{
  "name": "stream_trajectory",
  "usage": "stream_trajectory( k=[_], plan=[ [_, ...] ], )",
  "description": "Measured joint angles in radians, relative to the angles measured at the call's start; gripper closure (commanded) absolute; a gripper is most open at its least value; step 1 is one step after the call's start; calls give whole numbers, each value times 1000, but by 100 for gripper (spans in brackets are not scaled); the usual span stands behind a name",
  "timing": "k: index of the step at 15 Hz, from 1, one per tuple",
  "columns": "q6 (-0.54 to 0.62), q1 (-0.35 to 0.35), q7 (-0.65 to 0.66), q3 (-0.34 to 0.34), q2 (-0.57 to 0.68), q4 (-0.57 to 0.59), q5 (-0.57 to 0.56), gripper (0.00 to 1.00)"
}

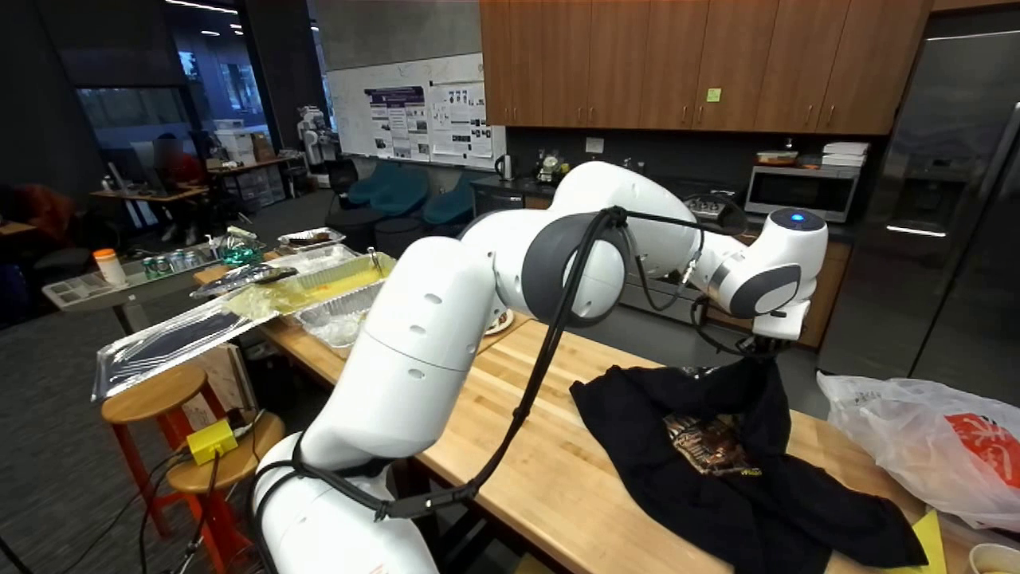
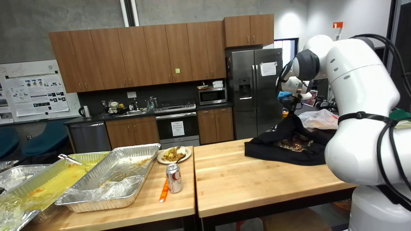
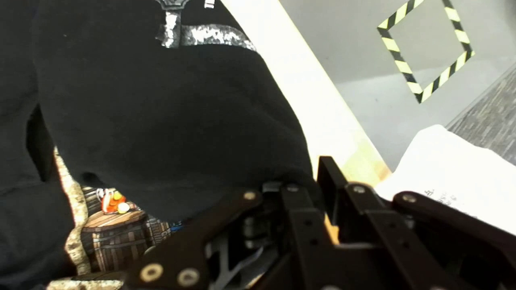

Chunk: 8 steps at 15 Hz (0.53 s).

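A black garment (image 1: 629,422) with a colourful print (image 1: 709,443) lies crumpled on the wooden table (image 2: 224,179). In both exterior views part of its cloth rises in a peak to my gripper (image 1: 763,346), which points down above the table. Seen from the wrist, the black cloth (image 3: 169,112) runs in between the fingers and covers the tip of one. The other finger (image 3: 333,173) shows beside the cloth's edge. Only a narrow gap separates the jaws, and the cloth fills its upper part. How firmly the cloth is pinched is hidden.
A white plastic bag (image 1: 900,438) stands beside the garment, near a yellow sheet (image 1: 931,542) and a cup (image 1: 993,558). Along the adjoining table are foil trays (image 2: 106,205), a soda can (image 2: 174,179) and a plate of food (image 2: 188,153).
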Motion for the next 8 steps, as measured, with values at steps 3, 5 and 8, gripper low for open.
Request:
stream_trajectory(
  k=[3,5,8],
  plan=[
    [-106,-34,82,-4,72,104,-8,30],
    [-157,-50,131,-14,110,155,-43,16],
    [-164,-48,110,-24,119,172,-104,1]
  ],
)
